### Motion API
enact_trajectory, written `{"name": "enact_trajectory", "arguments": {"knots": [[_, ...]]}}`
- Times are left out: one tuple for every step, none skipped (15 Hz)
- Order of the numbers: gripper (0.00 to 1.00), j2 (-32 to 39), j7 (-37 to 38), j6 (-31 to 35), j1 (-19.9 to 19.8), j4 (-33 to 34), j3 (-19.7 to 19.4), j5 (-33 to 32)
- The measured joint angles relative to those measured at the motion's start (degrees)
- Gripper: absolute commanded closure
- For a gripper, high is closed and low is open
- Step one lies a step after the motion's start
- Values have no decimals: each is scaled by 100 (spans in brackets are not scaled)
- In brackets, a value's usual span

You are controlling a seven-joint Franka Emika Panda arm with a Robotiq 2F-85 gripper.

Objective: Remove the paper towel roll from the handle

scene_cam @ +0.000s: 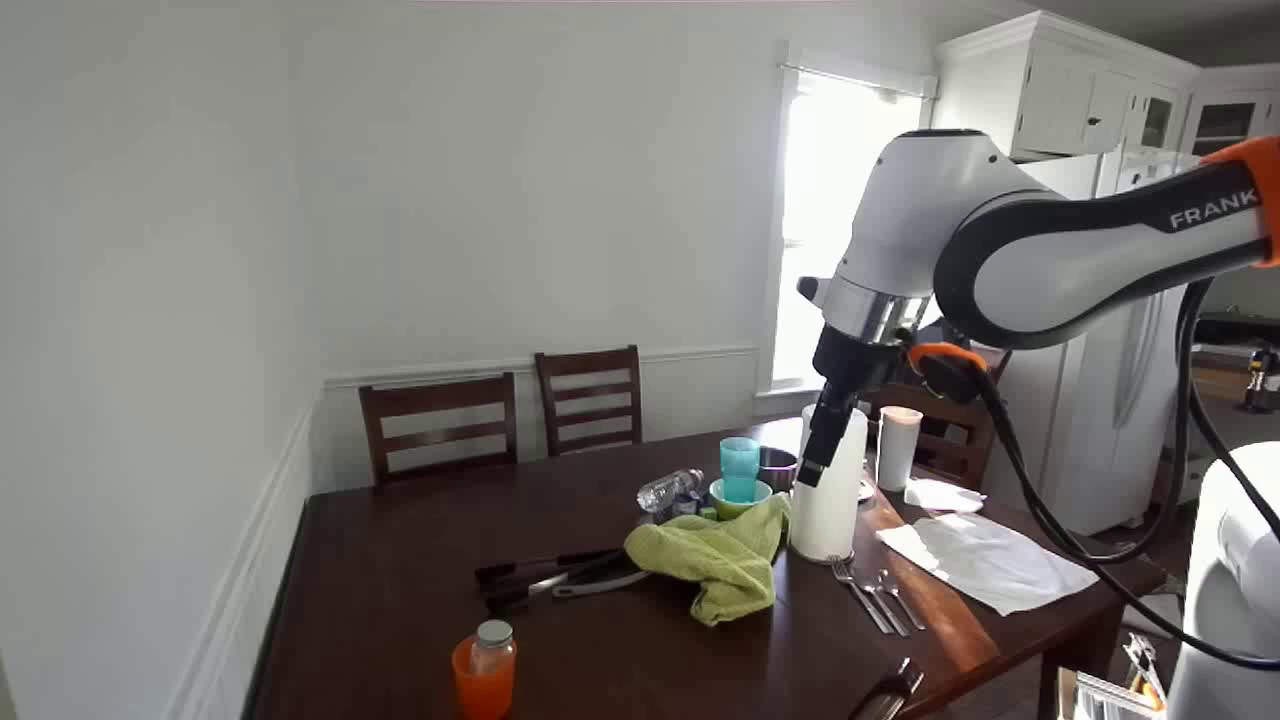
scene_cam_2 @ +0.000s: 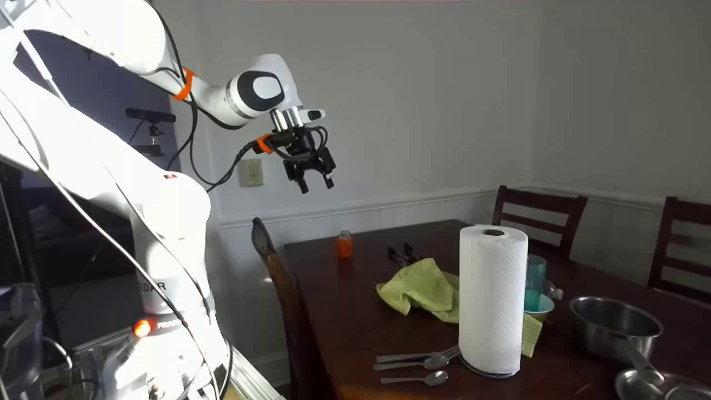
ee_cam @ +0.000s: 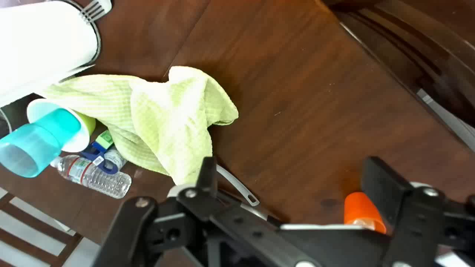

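Note:
The white paper towel roll (scene_cam_2: 491, 300) stands upright on the table, with the thin dark rim of the holder's base (scene_cam_2: 489, 375) under it. It also shows in an exterior view (scene_cam: 830, 525), partly behind the gripper, and at the upper left of the wrist view (ee_cam: 41, 48). No handle rises visibly above the roll's dark core opening. My gripper (scene_cam_2: 317, 187) is open and empty, high above the table and well apart from the roll. In the wrist view the fingers (ee_cam: 291, 170) are wide apart with only the table and things lying far below between them.
A crumpled green towel (scene_cam_2: 425, 289) lies beside the roll. Forks and spoons (scene_cam_2: 414, 364) lie near its base. A teal cup (scene_cam: 740, 465) in a bowl, a bottle (scene_cam: 668, 490), a steel pot (scene_cam_2: 614, 322), utensils (scene_cam: 550, 575) and an orange cup (scene_cam: 484, 680) stand or lie around.

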Motion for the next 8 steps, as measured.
{"name": "enact_trajectory", "arguments": {"knots": [[0, 6, 0, -24, 0, -50, 0, 0], [0, 30, 0, -24, 0, -92, 0, 0], [0, 60, 0, -24, 0, -98, 0, 0], [0, 76, 0, -24, 0, -98, 0, 0], [0, 82, 0, -24, 0, -98, 0, 0], [0, 83, 0, -24, 0, -98, 0, 0], [0, 83, 0, -24, 0, -98, 0, 0], [0, 83, 0, -24, 0, -98, 0, 0]]}}
